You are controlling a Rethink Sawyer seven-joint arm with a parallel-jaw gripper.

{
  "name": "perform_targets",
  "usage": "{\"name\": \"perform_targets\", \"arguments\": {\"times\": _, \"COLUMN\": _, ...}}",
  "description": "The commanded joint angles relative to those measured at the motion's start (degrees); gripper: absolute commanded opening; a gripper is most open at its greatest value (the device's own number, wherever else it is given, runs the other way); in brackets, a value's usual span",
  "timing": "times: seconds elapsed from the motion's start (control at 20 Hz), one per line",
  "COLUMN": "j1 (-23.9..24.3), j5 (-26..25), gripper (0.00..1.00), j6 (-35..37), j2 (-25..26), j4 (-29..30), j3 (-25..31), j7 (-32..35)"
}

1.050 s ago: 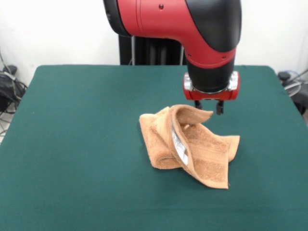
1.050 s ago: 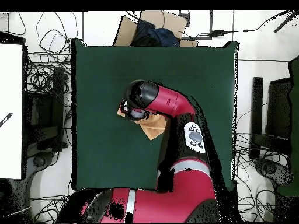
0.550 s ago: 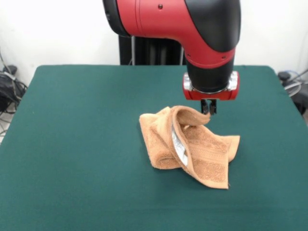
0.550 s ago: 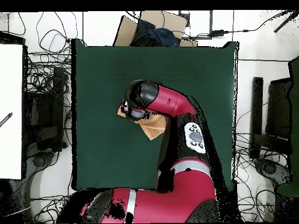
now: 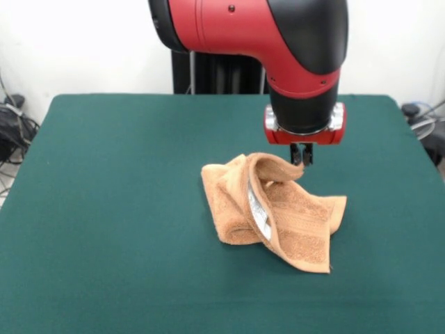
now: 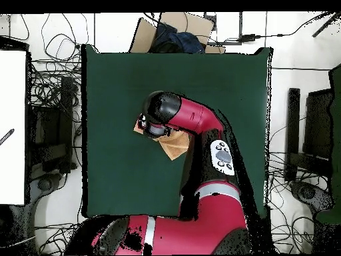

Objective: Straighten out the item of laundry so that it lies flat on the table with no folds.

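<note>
Fingers of your gripper (image 5: 301, 156) are pinching together on the towel (image 5: 274, 212) peak just beneath them, so a shallow grip is risking slippage during lifting

— What does the arm (image 6: 193, 127) cover, seen from above?

— Most of the towel (image 6: 174, 145). Its black and red wrist head sits right over the cloth; only an orange-brown corner sticks out beside the head, toward the robot's base, and a sliver at the head's other side.

— And the gripper?

— Hidden under the head; I can't tell how it stands.

— The table (image 6: 120, 100)?

— Dark green, stretching well past the arm on the left and far sides.
</note>
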State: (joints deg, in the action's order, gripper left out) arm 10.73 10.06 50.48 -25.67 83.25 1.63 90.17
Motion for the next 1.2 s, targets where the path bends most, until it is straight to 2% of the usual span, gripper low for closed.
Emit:
{"name": "perform_targets", "arguments": {"times": 0.05, "j1": 0.70, "j5": 0.16, "gripper": 0.00, "j6": -4.33, "j2": -0.98, "j4": 2.54, "j3": 6.02, "j7": 3.70}}
{"name": "perform_targets", "arguments": {"times": 0.2, "j1": 0.33, "j5": 0.03, "gripper": 0.00, "j6": -2.74, "j2": -4.96, "j4": 5.48, "j3": 4.70, "j7": 4.26}}
{"name": "perform_targets", "arguments": {"times": 0.35, "j1": 0.28, "j5": -0.47, "gripper": 0.00, "j6": 0.56, "j2": -11.05, "j4": 9.11, "j3": 2.76, "j7": 3.76}}
{"name": "perform_targets", "arguments": {"times": 0.5, "j1": 0.05, "j5": -1.22, "gripper": 0.00, "j6": 4.72, "j2": -14.29, "j4": 9.11, "j3": 1.41, "j7": 3.71}}
{"name": "perform_targets", "arguments": {"times": 0.65, "j1": 0.60, "j5": -0.97, "gripper": 0.00, "j6": 5.88, "j2": -14.81, "j4": 9.14, "j3": 1.84, "j7": 3.74}}
{"name": "perform_targets", "arguments": {"times": 0.95, "j1": 1.57, "j5": 0.27, "gripper": 0.00, "j6": 1.02, "j2": -13.40, "j4": 11.70, "j3": 3.68, "j7": 3.92}}
{"name": "perform_targets", "arguments": {"times": 1.2, "j1": 2.79, "j5": -2.22, "gripper": 0.00, "j6": -1.12, "j2": -10.08, "j4": 11.24, "j3": 3.88, "j7": 1.43}}
